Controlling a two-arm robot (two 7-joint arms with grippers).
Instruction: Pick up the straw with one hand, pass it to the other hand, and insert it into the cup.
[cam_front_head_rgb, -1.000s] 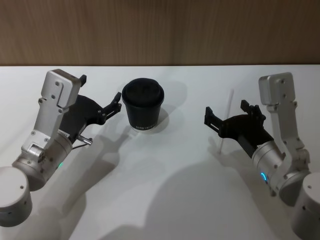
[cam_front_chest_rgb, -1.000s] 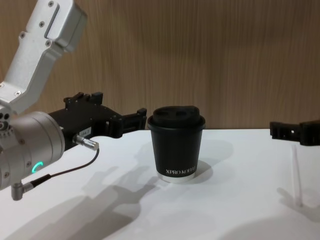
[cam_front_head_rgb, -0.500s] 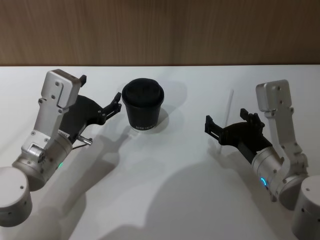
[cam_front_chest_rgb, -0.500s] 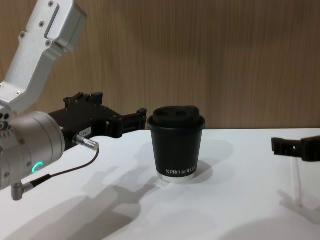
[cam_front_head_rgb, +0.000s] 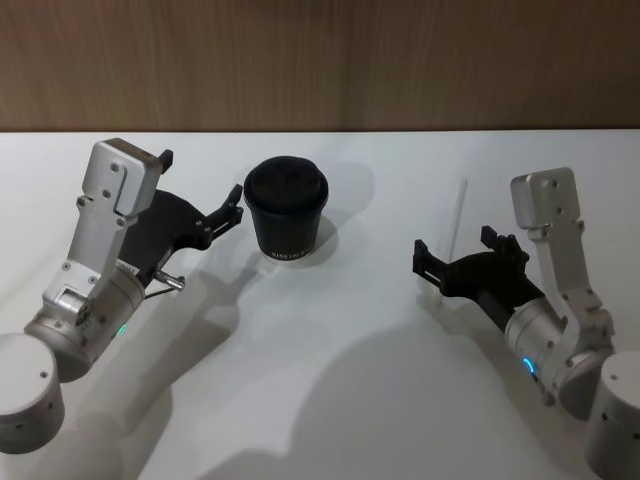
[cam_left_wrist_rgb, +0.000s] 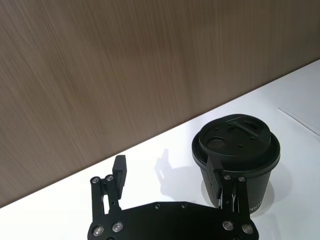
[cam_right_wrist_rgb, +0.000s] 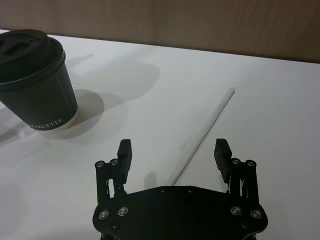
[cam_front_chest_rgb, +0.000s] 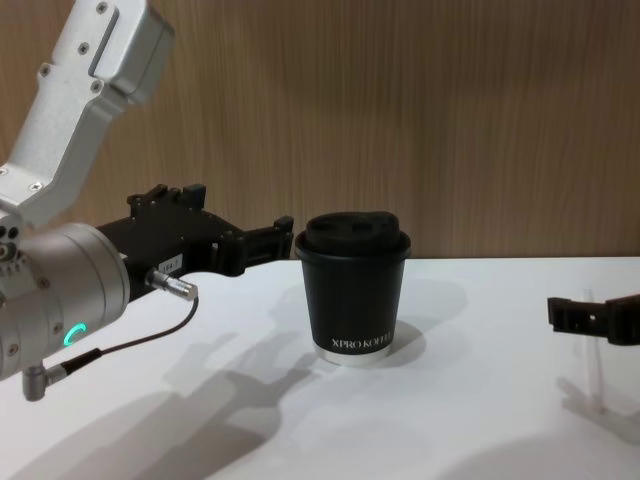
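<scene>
The right gripper (cam_front_head_rgb: 455, 247) hangs low over the white table (cam_front_head_rgb: 330, 400). Its two fingers are spread wide and hold nothing. The straw (cam_right_wrist_rgb: 210, 120) lies flat on the table and runs lengthwise through the gap between those fingers, touching neither of them. Its near end is hidden under the gripper's black body, and its far end reaches well past the fingertips. From the wrist, the straw passes closer to the finger on the side away from the cup than to the other finger. From the chest, one right fingertip juts in low at the edge, with the straw (cam_front_chest_rgb: 596, 385) showing below it.

Farther out, the left gripper (cam_front_head_rgb: 200, 182) is held above the table. Its fingers are also wide apart and empty, and the gap between them shows only bare table, wall and an edge of the cup. The cup (cam_front_head_rgb: 286, 210) stands upright with its domed lid on, just outside the tip of the finger nearest it, not between the two. Whether that fingertip touches the cup's side cannot be told. The cup is well apart from the right gripper's fingers and from the straw. White lettering runs low on its side above the silver base rim.

Behind the table rises a wood-panelled wall (cam_front_head_rgb: 320, 60).
</scene>
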